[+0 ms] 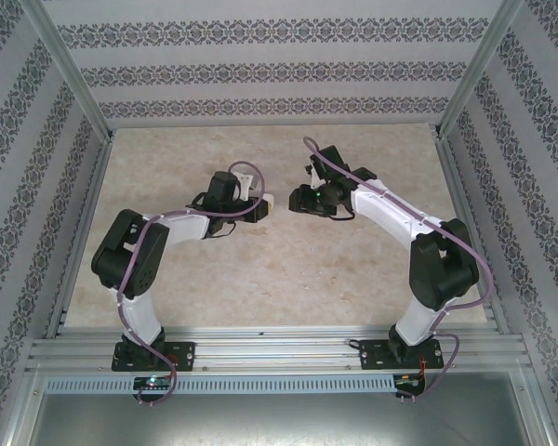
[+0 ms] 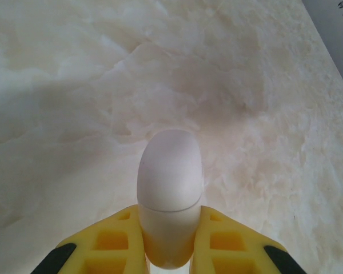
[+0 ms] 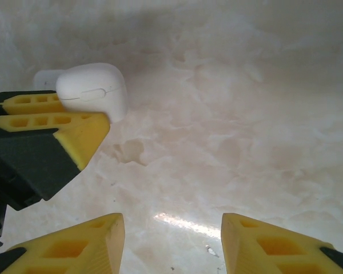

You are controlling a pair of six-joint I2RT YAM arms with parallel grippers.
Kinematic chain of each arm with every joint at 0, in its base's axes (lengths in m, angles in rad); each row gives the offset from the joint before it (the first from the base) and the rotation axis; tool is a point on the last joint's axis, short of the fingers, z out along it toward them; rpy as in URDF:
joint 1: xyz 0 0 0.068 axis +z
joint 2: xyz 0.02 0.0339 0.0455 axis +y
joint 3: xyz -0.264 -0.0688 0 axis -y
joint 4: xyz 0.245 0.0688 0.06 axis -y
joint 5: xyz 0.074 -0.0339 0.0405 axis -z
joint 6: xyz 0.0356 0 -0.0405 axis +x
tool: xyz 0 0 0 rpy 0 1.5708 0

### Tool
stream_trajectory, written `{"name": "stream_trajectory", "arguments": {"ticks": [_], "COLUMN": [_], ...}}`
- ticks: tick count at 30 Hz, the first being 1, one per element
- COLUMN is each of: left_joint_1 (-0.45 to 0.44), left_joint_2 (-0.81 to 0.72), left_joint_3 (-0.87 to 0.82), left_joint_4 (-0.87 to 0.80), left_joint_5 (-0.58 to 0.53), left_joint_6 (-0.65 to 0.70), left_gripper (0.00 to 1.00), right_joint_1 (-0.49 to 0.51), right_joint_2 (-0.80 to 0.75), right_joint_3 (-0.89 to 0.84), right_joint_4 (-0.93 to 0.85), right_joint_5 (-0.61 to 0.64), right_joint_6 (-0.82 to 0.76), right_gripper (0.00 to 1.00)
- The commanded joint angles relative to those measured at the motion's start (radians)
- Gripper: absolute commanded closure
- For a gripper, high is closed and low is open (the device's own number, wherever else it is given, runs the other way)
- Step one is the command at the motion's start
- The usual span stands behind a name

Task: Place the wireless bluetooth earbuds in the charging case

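Above the marbled table (image 1: pixel 288 269) the left gripper (image 2: pixel 170 231) is clamped on the white charging case (image 2: pixel 169 177), lid shut, its long axis running straight out ahead of it. The right gripper (image 3: pixel 172 242) gapes empty. The case sits ahead and to its left, near but apart. A white bit (image 3: pixel 44 77) peeks from behind the case; earbud or not, I cannot tell.
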Motion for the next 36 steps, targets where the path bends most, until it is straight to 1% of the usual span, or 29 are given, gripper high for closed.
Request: {"name": "stream_trajectory", "arguments": {"ticks": [1,6,8,9,11,15,17,22,25,28,31,34,36], "left_joint_1": [-0.007,-0.009,-0.010,-0.012,-0.014,-0.014,-0.014,-0.013,-0.013,-0.012,-0.007,0.008,0.035], "left_joint_2": [0.038,0.101,0.117,0.118,0.112,0.092,0.079,0.036,0.006,-0.037,-0.095,-0.164,-0.218], "left_joint_3": [0.044,0.052,0.059,0.056,0.045,0.047,0.048,0.039,0.037,0.038,0.037,0.039,0.044], "left_joint_4": [-0.003,0.058,0.055,0.054,0.053,0.010,-0.008,-0.025,-0.044,-0.067,-0.101,-0.170,-0.231], "left_joint_5": [0.020,0.046,0.027,0.013,-0.013,-0.058,-0.069,-0.086,-0.098,-0.111,-0.148,-0.222,-0.271], "left_joint_6": [-0.015,-0.030,-0.023,-0.014,0.016,0.067,0.087,0.113,0.135,0.166,0.211,0.265,0.300], "left_gripper": [0.92,0.90,0.82,0.81,0.78,0.69,0.65,0.60,0.57,0.53,0.50,0.44,0.39], "right_joint_1": [-0.012,-0.016,-0.017,-0.020,-0.024,-0.034,-0.038,-0.050,-0.067,-0.110,-0.177,-0.264,-0.328], "right_joint_2": [-0.045,-0.102,-0.143,-0.161,-0.201,-0.299,-0.356,-0.489,-0.558,-0.626,-0.716,-0.817,-0.881], "right_joint_3": [-0.027,-0.064,-0.089,-0.098,-0.120,-0.179,-0.214,-0.273,-0.314,-0.370,-0.448,-0.525,-0.567], "right_joint_4": [0.004,-0.010,-0.014,-0.016,-0.021,0.005,0.026,0.060,0.065,0.079,0.117,0.149,0.158], "right_joint_5": [0.053,0.096,0.128,0.142,0.170,0.238,0.282,0.383,0.435,0.447,0.474,0.487,0.504], "right_joint_6": [-0.012,-0.019,-0.022,-0.024,-0.026,-0.030,-0.032,-0.044,-0.051,-0.048,-0.020,0.024,0.055], "right_gripper": [0.52,0.51,0.50,0.50,0.50,0.48,0.47,0.44,0.40,0.32,0.25,0.21,0.19]}}
